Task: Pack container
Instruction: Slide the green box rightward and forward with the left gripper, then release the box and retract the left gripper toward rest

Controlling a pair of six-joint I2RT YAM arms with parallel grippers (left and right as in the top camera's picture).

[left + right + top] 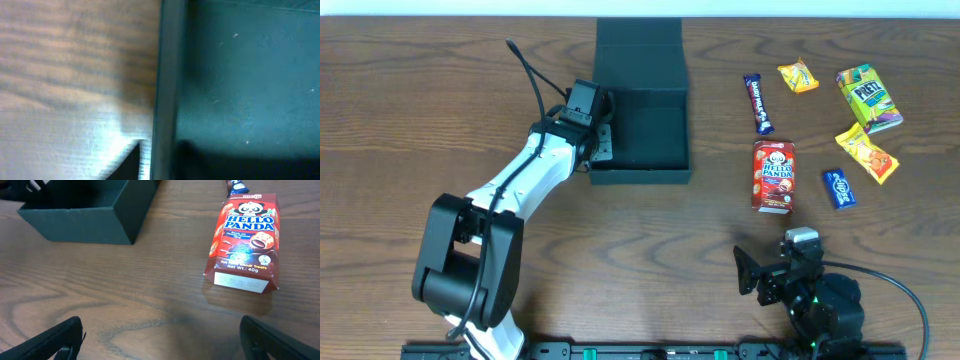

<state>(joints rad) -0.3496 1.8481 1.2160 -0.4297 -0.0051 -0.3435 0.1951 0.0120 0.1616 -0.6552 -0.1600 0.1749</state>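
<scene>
The container (640, 176), a dark teal-black box, stands open at the table's back centre with its lid (638, 55) folded away behind it. My left gripper (600, 140) is at the box's left wall. In the left wrist view that wall (167, 75) runs upright through the frame, and a dark fingertip shows low at its outer side. The inner side is in shadow, so the jaws' spacing is unclear. My right gripper (782, 268) rests low at the front right, open (160, 340), with bare wood between its fingers. The container (80, 217) shows far left of it.
A red Hello Panda box (773, 175) (245, 240) lies just ahead of the right gripper. Behind it lie a dark chocolate bar (757, 103), a yellow packet (798, 76), a green Pretz box (869, 98), an orange packet (867, 152) and a blue packet (838, 188).
</scene>
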